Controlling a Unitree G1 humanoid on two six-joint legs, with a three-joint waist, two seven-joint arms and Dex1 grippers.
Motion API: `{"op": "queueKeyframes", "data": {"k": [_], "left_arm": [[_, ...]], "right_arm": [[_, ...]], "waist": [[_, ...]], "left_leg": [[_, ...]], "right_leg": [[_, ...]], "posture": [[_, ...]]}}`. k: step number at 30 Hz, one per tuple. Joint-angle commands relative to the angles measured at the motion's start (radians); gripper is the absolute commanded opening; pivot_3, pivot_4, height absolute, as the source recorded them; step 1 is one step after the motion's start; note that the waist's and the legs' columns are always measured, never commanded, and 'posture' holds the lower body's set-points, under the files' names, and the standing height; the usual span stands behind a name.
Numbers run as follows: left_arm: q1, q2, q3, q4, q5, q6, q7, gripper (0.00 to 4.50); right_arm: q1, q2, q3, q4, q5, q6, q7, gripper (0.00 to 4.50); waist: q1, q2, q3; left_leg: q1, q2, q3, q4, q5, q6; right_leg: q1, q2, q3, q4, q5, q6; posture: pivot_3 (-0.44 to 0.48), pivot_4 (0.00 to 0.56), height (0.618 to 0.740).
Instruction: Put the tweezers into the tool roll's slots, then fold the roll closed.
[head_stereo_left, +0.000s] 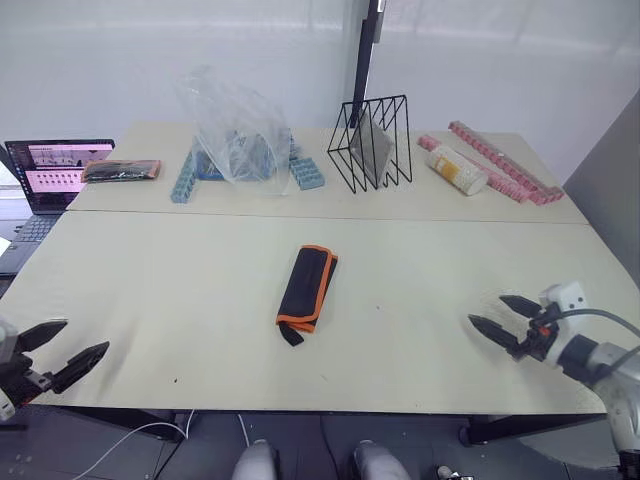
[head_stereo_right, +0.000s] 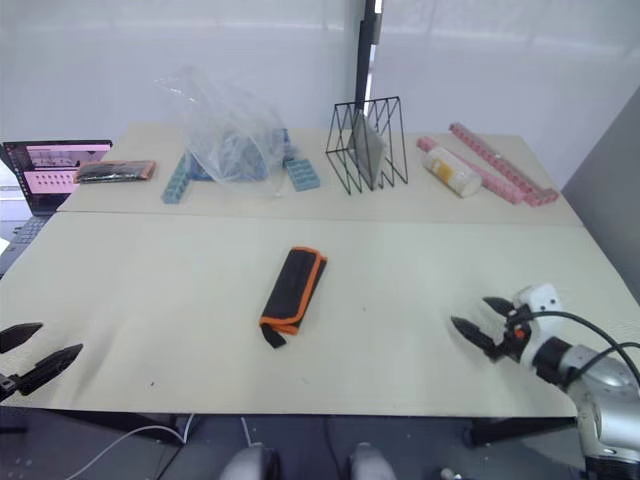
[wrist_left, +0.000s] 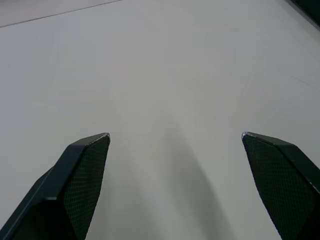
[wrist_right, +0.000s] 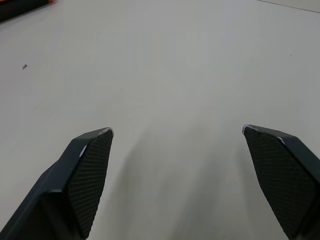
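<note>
Left eye view — tool roll (head_stereo_left: 307, 287), folded black fabric with orange trim, on smooth table (head_stereo_left: 200, 290); both grippers' jaws spread.

A: Tool roll (head_stereo_left: 307, 288) lies folded mid-table (head_stereo_left: 180, 300), left gripper (head_stereo_left: 62, 349) at the near left edge, right gripper (head_stereo_left: 502, 316) near right.

B: Behind: laptop (head_stereo_left: 45, 180) far left, plastic bag (head_stereo_left: 235, 130), wire rack (head_stereo_left: 372, 143), then possibly a bottle (head_stereo_left: 458, 169).
</note>
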Motion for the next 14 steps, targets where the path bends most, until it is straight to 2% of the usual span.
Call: {"op": "queueKeyframes", "data": {"k": [1, 14], "left_arm": [[0.007, 0.004, 0.013, -0.027, -0.008, -0.009, 0.021, 4.48], [-0.019, 0.032, -0.011, -0.03, -0.017, 0.006, 0.033, 4.48]], "right_arm": [[-0.011, -0.021, -0.026, 0.018, 0.002, -0.045, 0.004, 4.5], [-0.008, -0.014, -0.005, 0.02, 0.0, -0.059, -0.004, 4.5]], "waist": [[0.0, 0.0, 0.0], [0.001, 0.0, 0.0]], "left_leg": [[0.0, 0.0, 0.0, 0.0, 0.0, 0.0], [0.0, 0.0, 0.0, 0.001, 0.0, 0.0]], "right_leg": [[0.0, 0.0, 0.0, 0.0, 0.0, 0.0], [0.001, 0.0, 0.0, 0.001, 0.0, 0.0]], "posture": [[0.0, 0.15, 0.686], [0.0, 0.15, 0.686]]}}
